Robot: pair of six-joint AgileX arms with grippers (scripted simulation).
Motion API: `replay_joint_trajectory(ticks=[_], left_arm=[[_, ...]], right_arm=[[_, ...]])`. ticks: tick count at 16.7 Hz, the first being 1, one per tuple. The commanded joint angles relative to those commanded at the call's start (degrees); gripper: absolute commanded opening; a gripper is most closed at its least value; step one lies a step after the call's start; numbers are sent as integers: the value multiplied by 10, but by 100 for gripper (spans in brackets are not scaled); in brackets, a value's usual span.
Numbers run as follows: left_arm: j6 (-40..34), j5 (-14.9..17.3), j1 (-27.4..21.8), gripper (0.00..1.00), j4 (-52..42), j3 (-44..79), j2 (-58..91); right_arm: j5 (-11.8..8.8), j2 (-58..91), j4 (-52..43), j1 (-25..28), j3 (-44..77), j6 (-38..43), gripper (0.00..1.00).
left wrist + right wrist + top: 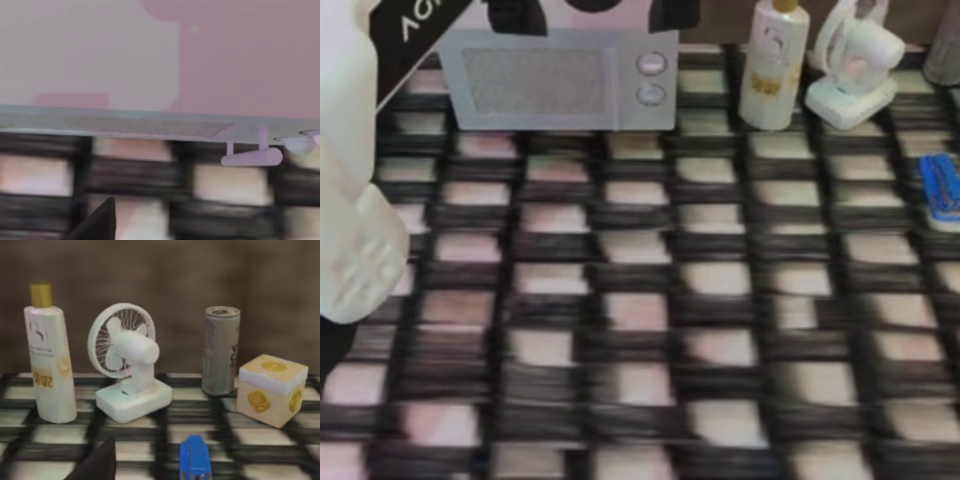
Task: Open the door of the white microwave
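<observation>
The white microwave [560, 80] stands at the table's back left, front facing the table. Its door [535, 82] with the grey mesh window lies flush and shut, two silver knobs [652, 78] to its right. My left arm [350, 230] hangs over the table's left edge. In the left wrist view my left gripper [160, 234] hovers open in front of and above the door [125, 126], apart from it, with one dark fingertip [102, 225] showing. A pale bar handle [252, 158] juts from the front beside a knob [300, 145]. My right gripper [150, 474] is open and holds nothing.
Right of the microwave stand a cream bottle [773, 65] and a white fan [855, 70]. A blue stapler [942, 185] lies at the right edge. The right wrist view also shows a can [221, 350] and a yellow-patterned box [271, 389].
</observation>
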Motion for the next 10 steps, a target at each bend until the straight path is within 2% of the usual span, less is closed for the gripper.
replay_joint_trajectory(ticks=[3, 7, 10], left_arm=[[6, 2, 4, 100, 24, -13, 11], [20, 9, 18, 100, 106, -48, 49], [23, 11, 22, 100, 123, -56, 60]], right_arm=[[0, 0, 0, 0, 0, 0, 100], [0, 0, 0, 0, 0, 0, 100], [0, 0, 0, 0, 0, 0, 100]])
